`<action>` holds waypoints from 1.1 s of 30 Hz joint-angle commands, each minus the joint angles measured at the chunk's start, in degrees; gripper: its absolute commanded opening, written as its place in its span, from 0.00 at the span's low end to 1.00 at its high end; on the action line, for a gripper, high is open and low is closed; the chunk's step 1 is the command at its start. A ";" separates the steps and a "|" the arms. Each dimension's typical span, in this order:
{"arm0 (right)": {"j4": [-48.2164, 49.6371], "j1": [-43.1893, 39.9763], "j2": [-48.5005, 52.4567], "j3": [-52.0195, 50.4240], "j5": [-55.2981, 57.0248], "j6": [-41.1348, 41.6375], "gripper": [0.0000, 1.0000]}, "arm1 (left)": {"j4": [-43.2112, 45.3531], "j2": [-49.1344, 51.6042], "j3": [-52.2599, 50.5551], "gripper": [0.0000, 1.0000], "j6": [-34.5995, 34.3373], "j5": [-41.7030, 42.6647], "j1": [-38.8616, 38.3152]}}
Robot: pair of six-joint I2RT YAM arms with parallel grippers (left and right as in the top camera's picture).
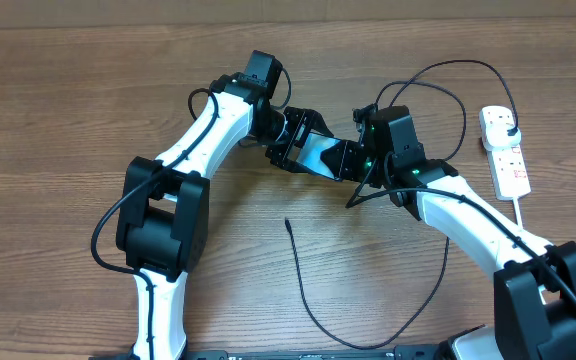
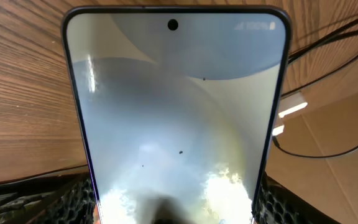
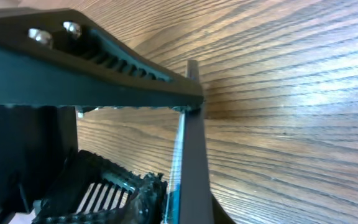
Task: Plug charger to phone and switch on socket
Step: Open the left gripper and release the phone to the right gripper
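Overhead, nearest the robot's base, a loose loop of the charger (image 1: 301,295) is seen lying on the table (image 1: 68,120). Its connector tip (image 1: 287,223) is left free on the bare wood, apart from everything else.

Further out, the phone (image 1: 318,155) is held at the middle of the table, between the two hands. The left hand (image 1: 296,140) is pinched on one end of it. In the left wrist view the lit screen (image 2: 179,124) is flanked at the bottom by the ribbed fingers (image 2: 73,202), and the end with the camera hole is pointed away.

The right hand (image 1: 356,160) is placed at the other end of the phone. In the right wrist view the phone (image 3: 190,162) is seen edge-on (a thin cyan glow along one side), crossed by the upper finger (image 3: 104,68). Whether it is gripped there cannot be told.

Farthest to the right, well apart from the phone, the socket (image 1: 506,155) is laid on the table. The black plug (image 1: 509,122) is seated at its far end, and the white lead (image 1: 523,215) is trailed back towards the right arm.
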 commanded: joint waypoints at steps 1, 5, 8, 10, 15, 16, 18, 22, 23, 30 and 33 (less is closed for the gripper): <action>0.70 0.35 0.11 1.11 -2.14 -0.31 0.12 | 0.46 0.17 1.68 0.04 -0.13 2.14 -0.55; 0.70 0.35 0.11 1.11 -2.14 -0.33 0.10 | 0.46 0.17 1.68 0.04 -0.11 2.12 -0.55; 0.70 0.35 0.11 1.11 -2.14 -0.31 0.06 | 0.46 0.17 1.68 0.04 -0.11 2.12 -0.55; 0.70 0.35 0.11 1.11 -2.14 -0.31 0.04 | 0.48 0.17 1.68 0.08 -0.13 2.08 -0.55; 0.72 0.35 0.11 1.11 -2.14 -0.31 0.04 | 0.46 0.17 1.68 0.96 0.33 0.61 -0.44; 0.72 0.35 0.11 1.11 -2.14 -0.31 0.04 | 0.46 0.17 1.68 1.00 0.35 0.59 -0.39; 0.72 0.33 0.11 1.11 -2.14 -0.31 0.04 | 0.46 0.17 1.68 1.00 0.35 0.61 -0.35; 0.72 0.26 0.11 1.11 -1.77 -0.31 0.04 | 0.48 0.17 1.68 1.00 1.05 0.81 0.07; 0.74 0.22 0.11 1.11 -1.29 -0.31 0.04 | 0.46 0.15 1.68 1.00 1.75 1.05 0.46; 1.33 -0.24 0.11 1.11 2.19 1.18 0.04 | 0.48 -0.20 1.68 1.00 7.28 3.87 3.54; 1.75 -2.05 0.11 1.11 2.16 6.91 0.04 | 0.44 -1.16 1.68 1.00 9.92 4.20 5.42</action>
